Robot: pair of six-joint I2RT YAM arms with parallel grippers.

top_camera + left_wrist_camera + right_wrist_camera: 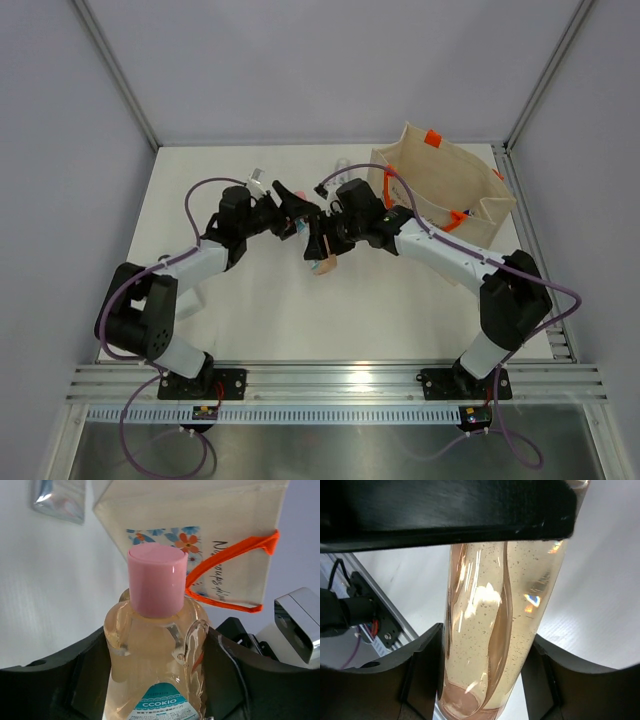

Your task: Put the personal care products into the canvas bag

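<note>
A peach bottle (150,635) with a pink cap (156,580) fills the left wrist view. The left gripper (156,655) is opening around it, one dark finger at each flank. The canvas bag (220,520) stands at 1 o'clock beyond the cap, its orange handle (225,555) hanging down the printed side. A silver tube (57,497) lies on the white table (50,590) at 11 o'clock.

In the right wrist view the same bottle (495,630) runs from 6 to 12 o'clock. The right gripper (487,680) is closed narrowly around it, both fingers against the plastic. A black bar (445,510), probably part of the other arm, crosses the top.

From above, the left gripper (296,218) and right gripper (322,238) meet at mid-table over the bottle (320,262), which is held off the surface. The bag (430,170) stands open at 2 o'clock, well apart from the bottle. Its inside cannot be read from here, so what it holds is unknown.

This looks like a hand-over, and the danger lies in its timing. If one grip lets go before the other is firm, the slick bottle could slide out and drop. If the arms pull against each other, it could twist loose. The bag's soft rim could also catch the bottle on the way in.
</note>
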